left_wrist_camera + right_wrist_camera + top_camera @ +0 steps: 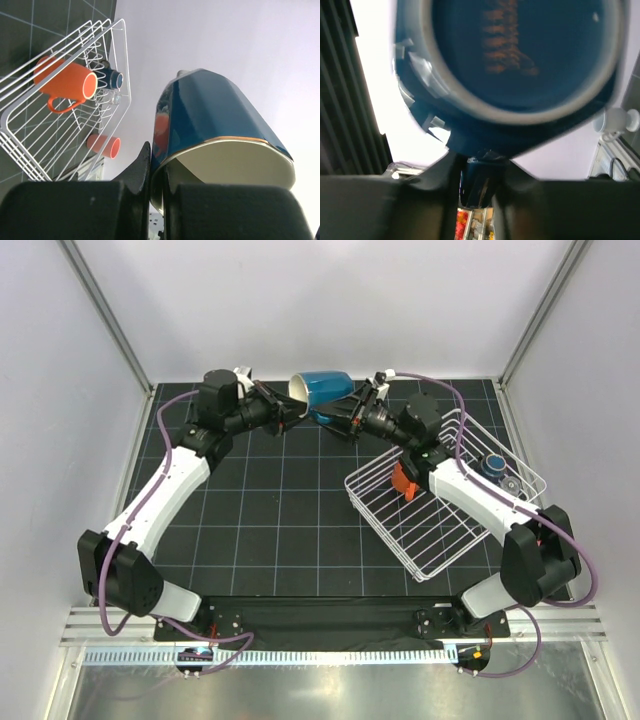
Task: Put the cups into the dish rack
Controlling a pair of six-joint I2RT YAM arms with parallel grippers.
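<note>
Blue mug (325, 387) pinched by left gripper (157, 161) and right gripper (477, 172).

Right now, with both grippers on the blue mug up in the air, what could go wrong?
1. The right gripper pinches only a narrow part by the blue mug base, seemingly the handle. If the left gripper lets go of the rim early, the mug could swing or drop onto the table.
2. The rack already holds an orange mug and a navy cup, so lowering this one could knock them.

Blue mug (322, 388) aloft sideways; orange mug (403, 483) in rack (440, 540).
</note>
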